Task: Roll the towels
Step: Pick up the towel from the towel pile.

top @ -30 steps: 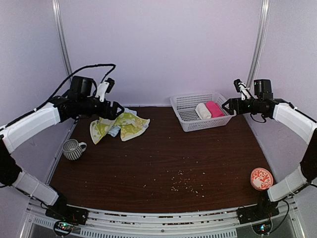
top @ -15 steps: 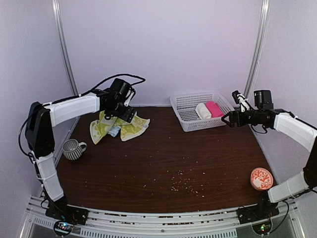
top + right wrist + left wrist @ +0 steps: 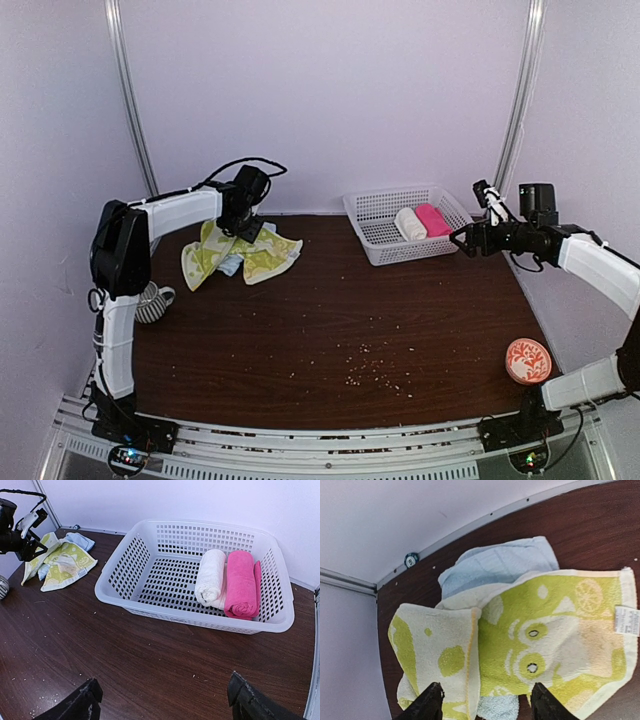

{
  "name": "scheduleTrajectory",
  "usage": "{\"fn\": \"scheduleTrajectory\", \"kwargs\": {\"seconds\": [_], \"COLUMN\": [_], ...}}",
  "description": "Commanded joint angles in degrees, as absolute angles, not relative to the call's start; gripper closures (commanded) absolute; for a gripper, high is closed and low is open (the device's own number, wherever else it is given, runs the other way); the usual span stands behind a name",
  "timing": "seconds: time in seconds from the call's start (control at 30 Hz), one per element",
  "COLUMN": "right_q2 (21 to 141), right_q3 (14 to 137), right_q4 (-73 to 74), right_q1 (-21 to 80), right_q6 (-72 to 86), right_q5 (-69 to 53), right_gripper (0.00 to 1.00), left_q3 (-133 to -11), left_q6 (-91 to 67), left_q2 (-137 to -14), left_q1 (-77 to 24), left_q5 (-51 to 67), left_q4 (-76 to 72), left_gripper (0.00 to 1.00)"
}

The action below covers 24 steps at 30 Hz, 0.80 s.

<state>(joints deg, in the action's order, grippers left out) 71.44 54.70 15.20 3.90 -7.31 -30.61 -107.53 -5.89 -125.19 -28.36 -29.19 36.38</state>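
1. Hanging right over the towel heap (image 3: pixel 240 255): left gripper (image 3: pixel 487 705), fingers (image 3: pixel 432 705) parted, nothing between them, no grip on anything.
2. Heap sits at the far left corner of the table (image 3: pixel 330 330). Green towel (image 3: pixel 555 640) is on top, crumpled, with one end doubled over. Blue towel (image 3: pixel 500 565) lies under it, showing past the far edge, plus a scrap at the near edge between our fingers.
3. Key relation: in the left wrist view the green towel's long side runs across the frame, label (image 3: pixel 626 621) at one end and folded flap (image 3: pixel 437 655) at the other. That is roughly in line with the gap between the two fingers. We judge a straight-down close would pinch along the length near the near edge, not across it.
4. Right gripper (image 3: pixel 162 702): spread wide, empty, beside the basket (image 3: pixel 200 622) that holds the cream roll (image 3: pixel 210 577) and pink roll (image 3: pixel 242 582). It is well apart from the heap, so the left arm is clearly nearer.
5. Our read: two towels already rolled, and both towels in the heap need separating and flattening first. Risk is grabbing both layers at once, since blue lies directly beneath green.
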Motion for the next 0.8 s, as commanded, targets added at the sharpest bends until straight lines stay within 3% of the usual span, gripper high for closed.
{"fn": "scheduleTrajectory", "kwargs": {"seconds": [0.0,0.2,0.5,0.6,0.77], "right_q2": [70.05,70.66,70.49,70.31,70.21], "right_q3": [53.57,53.83,53.56,53.13,52.82], "right_q4": [13.93,14.18,14.68,14.59,14.51], "right_q1": [4.13,4.13,4.13,4.08,4.14], "right_q6": [-7.42,-6.83,-6.9,-6.91,-7.19], "right_q5": [-29.78,-30.3,-30.32,-30.36,-30.07], "right_gripper": [0.11,0.11,0.1,0.11,0.11], "left_q3": [-110.05,-113.87,-119.18,-121.93,-123.45], "left_q6": [-7.91,-8.34,-7.94,-7.85,-8.52], "left_q2": [-127.39,-131.8,-137.11,-138.71,-136.05], "left_q1": [-25.19,-23.2,-21.38,-20.99,-21.13], "left_q5": [-26.8,-22.02,-23.09,-22.16,-22.0], "left_q4": [37.3,37.27,37.27,38.31,38.76], "left_gripper": [0.46,0.6,0.62,1.0,1.0]}}
